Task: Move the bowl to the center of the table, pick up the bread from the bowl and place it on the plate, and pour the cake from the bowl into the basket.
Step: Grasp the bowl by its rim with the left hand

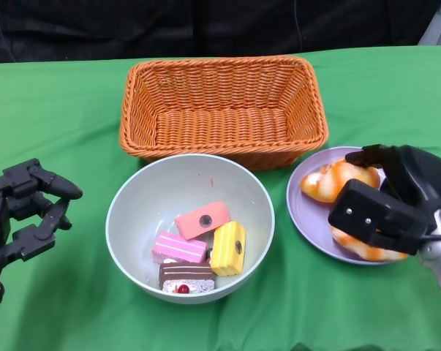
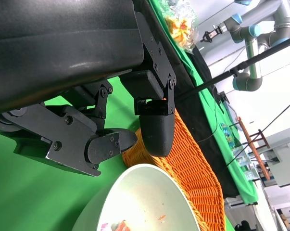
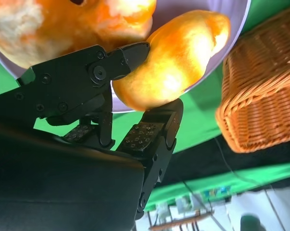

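Right hand grips a bread roll over the plate; left hand hangs closed beside the bowl

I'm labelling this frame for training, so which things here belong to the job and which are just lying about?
Job: bowl holding four cake pieces; two breads on the purple plate; orange basket; right hand at the bread; left hand, empty.

Lying about: only the green tablecloth.
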### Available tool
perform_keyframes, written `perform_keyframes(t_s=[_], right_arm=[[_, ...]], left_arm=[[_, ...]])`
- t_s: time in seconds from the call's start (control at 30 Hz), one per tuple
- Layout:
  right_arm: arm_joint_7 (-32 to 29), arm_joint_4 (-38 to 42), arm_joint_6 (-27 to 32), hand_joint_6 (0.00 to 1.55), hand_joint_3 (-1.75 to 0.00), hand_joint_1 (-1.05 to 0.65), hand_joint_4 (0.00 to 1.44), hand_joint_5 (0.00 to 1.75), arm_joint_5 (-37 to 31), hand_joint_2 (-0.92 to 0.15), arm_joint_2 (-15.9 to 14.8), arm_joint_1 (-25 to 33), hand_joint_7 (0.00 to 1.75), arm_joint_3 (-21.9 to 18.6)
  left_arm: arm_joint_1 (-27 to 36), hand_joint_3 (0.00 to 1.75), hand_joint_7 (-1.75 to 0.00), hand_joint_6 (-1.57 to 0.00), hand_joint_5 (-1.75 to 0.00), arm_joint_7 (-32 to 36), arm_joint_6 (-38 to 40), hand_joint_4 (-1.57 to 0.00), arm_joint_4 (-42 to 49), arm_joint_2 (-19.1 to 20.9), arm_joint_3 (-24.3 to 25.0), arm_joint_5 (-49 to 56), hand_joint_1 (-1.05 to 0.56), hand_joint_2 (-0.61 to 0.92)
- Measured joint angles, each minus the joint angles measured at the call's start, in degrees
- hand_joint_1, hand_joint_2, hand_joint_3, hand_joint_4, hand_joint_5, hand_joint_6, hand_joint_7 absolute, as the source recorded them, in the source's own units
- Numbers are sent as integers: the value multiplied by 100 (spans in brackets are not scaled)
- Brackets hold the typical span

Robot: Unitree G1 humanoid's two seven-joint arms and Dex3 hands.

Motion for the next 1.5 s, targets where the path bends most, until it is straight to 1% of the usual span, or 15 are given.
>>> perform_keyframes(t_s=[0.03,0.07,0.13,0.17,0.27,0.4,0.73,0.87,0.93,1.0,1.13,1.2,1.27,1.37,1.5], right_arm=[[211,-244,112,82,-2,-27,68,65,-5,-92,-41,41,0,37],[406,-487,204,74,-2,-30,68,44,-15,-92,-86,90,0,81],[711,-876,371,70,-2,-32,72,28,-52,-92,-149,195,0,132],[858,-1058,476,58,-2,-38,59,17,-77,-92,-180,248,0,152],[1403,-1700,835,38,-3,-51,42,4,-125,-92,-275,421,0,234],[2030,-2363,1276,27,-7,-65,30,0,-201,-92,-338,476,0,324],[3101,-2958,1979,24,-12,-83,20,0,-337,-92,-487,484,0,477],[3313,-3143,2286,21,-32,-98,16,0,-400,-92,-504,497,0,537],[3357,-3231,2384,21,-35,-100,16,0,-437,-92,-505,516,0,540],[3371,-3313,2435,26,-51,-101,21,2,-446,-92,-505,552,1,539],[3371,-3427,2484,27,-56,-102,22,3,-447,-92,-506,606,2,535],[3024,-3715,2555,54,-36,-72,54,11,-453,-92,-435,824,7,341],[2581,-4081,2634,63,-27,-60,65,11,-463,-92,-324,1091,7,121],[2315,-4750,2773,69,-19,-52,72,11,-473,-92,-278,1547,5,-106],[2428,-5551,2947,69,-16,-50,75,10,-476,-92,-372,2122,4,-284]], left_arm=[[1,71,-112,-81,-144,4,-1,-81,-5,0,-2,10,-2,74],[1,71,-113,-81,-144,11,-1,-81,-8,0,-4,25,-3,73],[1,72,-113,-81,-144,15,-2,-81,-9,0,-7,44,-3,73],[1,72,-113,-81,-144,17,-3,-81,-10,-2,-8,43,-2,74],[0,72,-112,-81,-144,14,-6,-81,-6,-9,-8,16,-2,74],[-1,71,-113,-81,-143,14,-7,-81,-4,-43,-14,0,-4,73],[0,72,-114,-81,-145,16,-8,-83,-2,-45,-38,44,-3,73],[0,73,-113,-80,-146,16,-7,-81,-3,-45,-44,44,-2,73],[0,73,-113,-80,-147,16,-7,-81,-3,-45,-45,42,-2,73],[0,74,-114,-80,-147,16,-7,-81,-3,-45,-45,42,-1,74],[0,74,-114,-80,-147,16,-7,-80,-3,-44,-45,41,-1,74],[-4,73,-114,-80,-146,15,-21,-80,0,-44,-50,39,-3,73],[-6,73,-115,-79,-145,15,-26,-80,10,-43,-52,37,-3,73],[-10,73,-114,-80,-145,15,-39,-81,19,-42,-56,40,-3,74],[-30,73,-113,-81,-146,16,-78,-83,112,-24,-51,45,-2,73]])
